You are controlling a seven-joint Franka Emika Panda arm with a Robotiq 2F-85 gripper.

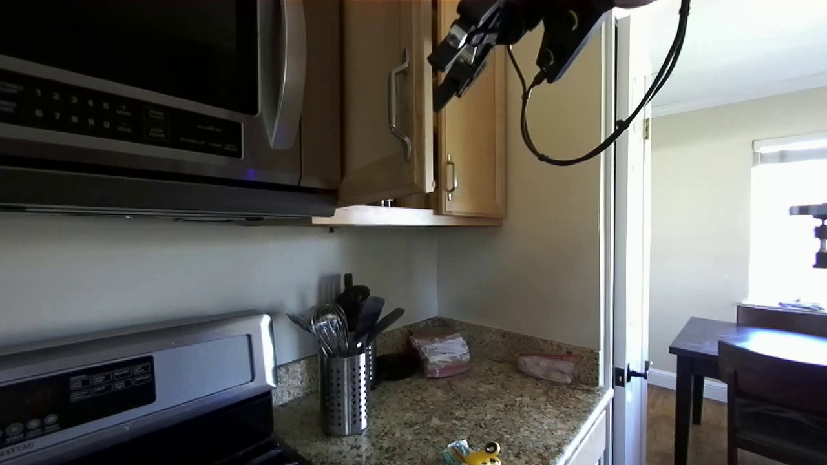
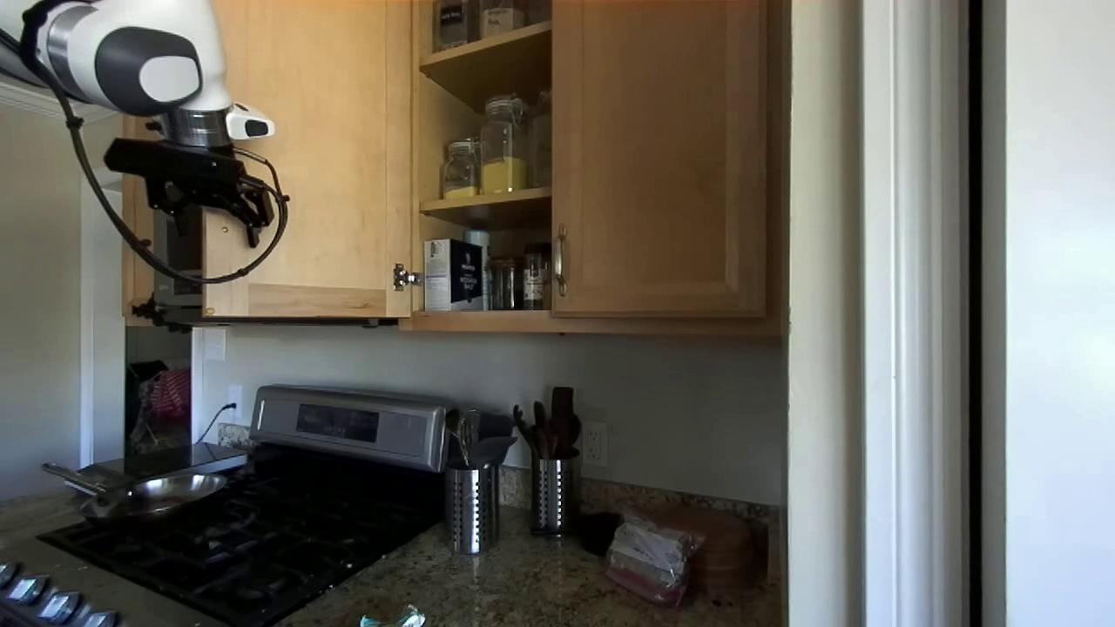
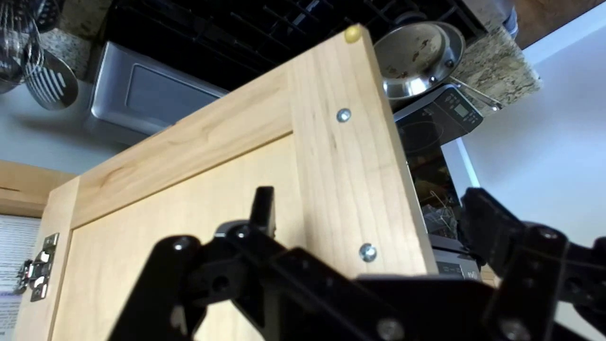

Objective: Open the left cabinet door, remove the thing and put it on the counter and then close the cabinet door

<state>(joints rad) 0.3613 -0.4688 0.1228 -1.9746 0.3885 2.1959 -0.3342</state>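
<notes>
- While the cabinet (image 2: 488, 323) stands open off to one side of the hand (image 3: 370, 202), its shelves (image 2: 479, 207) are well stocked.
- Counter (image 1: 439, 407): well below the hand.
- Door (image 2: 327, 165): swung out, near the hand — probably rigid, easy on its hinges. Best pushed near the free edge, or taken by the handle (image 1: 393, 103) on the far face.
- Hand: fingers (image 3: 262, 208) spread wide, nothing gripped; the wrist view shows the free edge between them, but whether they touch it I cannot tell.
- Cups (image 2: 473, 522): below the hand, steel, packed with utensils (image 1: 369, 313).
- Jars (image 2: 503, 139): on the shelves to the hand's side, two part-filled with something yellow; a box (image 2: 453, 274) on the bottom level.
- Thing (image 1: 483, 455): far below the hand, on the counter, just beside a wrapper (image 1: 457, 450) — apparently the yellow piece with a dark round end, partly out of view. Likely light, hard, a little slick; a gentle pinch across its middle should do. If this is it, only closing the door seems left.
</notes>
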